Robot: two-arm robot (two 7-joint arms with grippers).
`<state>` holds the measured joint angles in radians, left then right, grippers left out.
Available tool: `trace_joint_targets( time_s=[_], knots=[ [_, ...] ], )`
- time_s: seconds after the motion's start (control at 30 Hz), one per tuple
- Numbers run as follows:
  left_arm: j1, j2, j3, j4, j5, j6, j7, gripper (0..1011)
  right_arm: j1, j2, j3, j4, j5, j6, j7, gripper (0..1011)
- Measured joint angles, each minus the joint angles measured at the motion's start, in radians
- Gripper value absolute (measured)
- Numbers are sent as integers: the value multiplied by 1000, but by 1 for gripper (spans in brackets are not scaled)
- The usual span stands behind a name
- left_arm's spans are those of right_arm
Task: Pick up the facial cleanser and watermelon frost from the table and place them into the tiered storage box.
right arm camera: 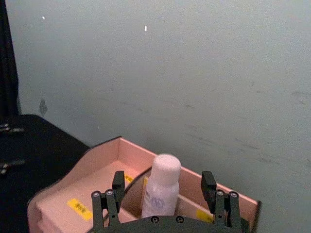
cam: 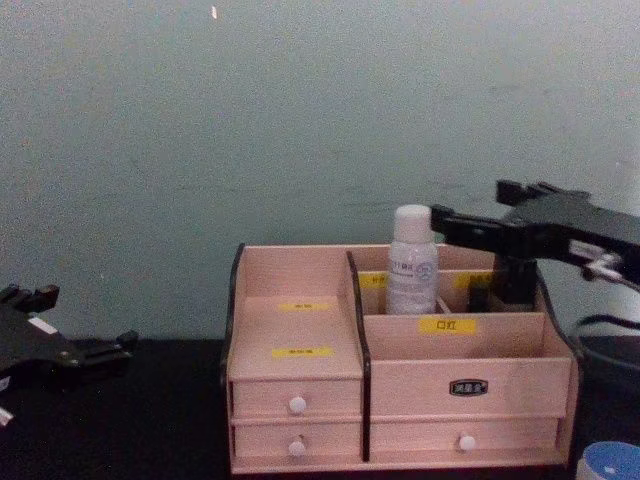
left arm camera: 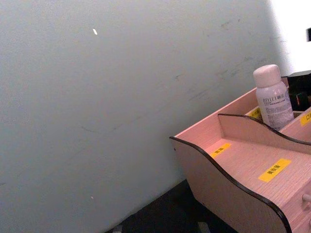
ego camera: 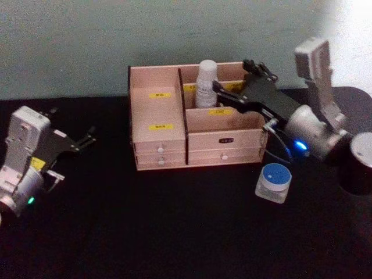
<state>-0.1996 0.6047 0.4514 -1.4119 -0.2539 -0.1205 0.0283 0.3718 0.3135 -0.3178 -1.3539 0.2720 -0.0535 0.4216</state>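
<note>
Facial cleanser point(ego camera: 206, 81) stands upright in a rear compartment of the tiered storage box point(ego camera: 157, 136), right of the box's centre divider.

Right gripper point(right arm camera: 163, 180) reaches in over the box from the right at cap height. Fingers point(right arm camera: 118, 183) are spread wide. In the right wrist view the bottle sits centred in the gap, with clear space on each side and no contact seen. I cannot tell whether it is inside the gap or just ahead of the tips.

The chest view adds the side-on relation: the nearer fingertip is level with the rounded cap and just beside it on the right.

The head view adds the watermelon frost point(ego camera: 273, 181), upright on the dark surface point(ego camera: 174, 232) near the box's front right corner and below the right arm.

Left gripper point(ego camera: 87, 138) is parked at the left, well apart from the box.

The left wrist view shows the bottle's print and the yellow labels point(left arm camera: 274, 170) on the box's steps.
</note>
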Motion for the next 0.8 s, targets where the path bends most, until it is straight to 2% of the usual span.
trace_joint_targets(
  time_s=[0.3,0.43,0.8],
  knots=[
    [0,0,0,0,0,0,0,1001,-122,106,40,-130,25,6,20,1003],
    [0,0,0,0,0,0,0,1001,-190,153,68,-187,62,16,36,1002],
    [0,0,0,0,0,0,0,1001,-324,229,115,-266,139,68,41,1003]
  ],
)
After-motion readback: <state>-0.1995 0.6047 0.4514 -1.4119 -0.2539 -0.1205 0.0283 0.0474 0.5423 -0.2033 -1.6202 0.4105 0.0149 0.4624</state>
